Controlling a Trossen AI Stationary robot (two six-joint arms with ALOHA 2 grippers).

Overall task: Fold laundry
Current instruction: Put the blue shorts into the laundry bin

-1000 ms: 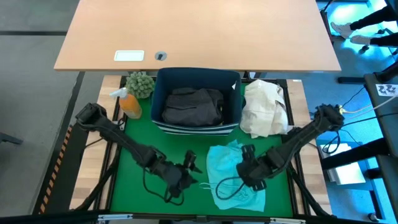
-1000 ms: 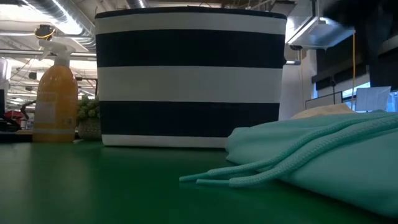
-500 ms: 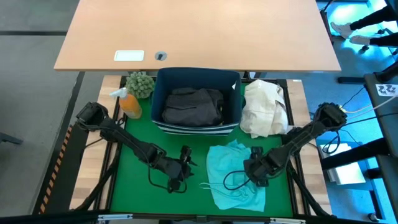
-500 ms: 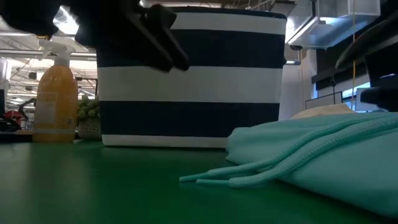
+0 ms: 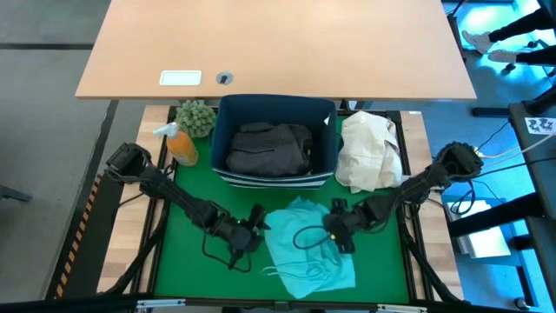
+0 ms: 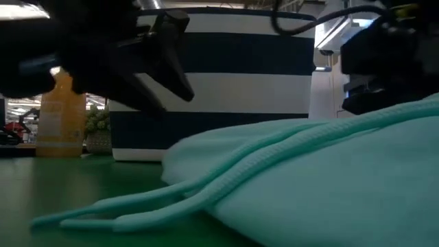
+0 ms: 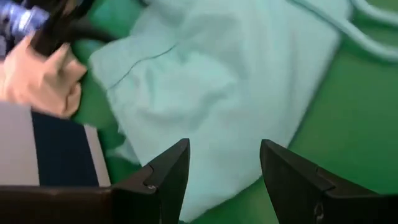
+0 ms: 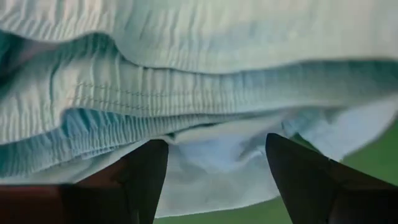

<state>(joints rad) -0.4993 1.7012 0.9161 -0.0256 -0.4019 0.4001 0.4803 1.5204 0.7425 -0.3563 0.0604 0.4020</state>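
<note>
Turquoise garment (image 5: 306, 248) has slid left — both claws too.

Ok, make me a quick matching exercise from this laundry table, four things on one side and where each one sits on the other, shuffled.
Things:
1. turquoise garment
2. charcoal grey clothes
3. cream cloth bundle
4. orange spray bottle

Places:
A. left of the navy bin
B. on the green mat, between both grippers
C. right of the bin
D. inside the bin

Pairs: 1-B, 2-D, 3-C, 4-A
</note>
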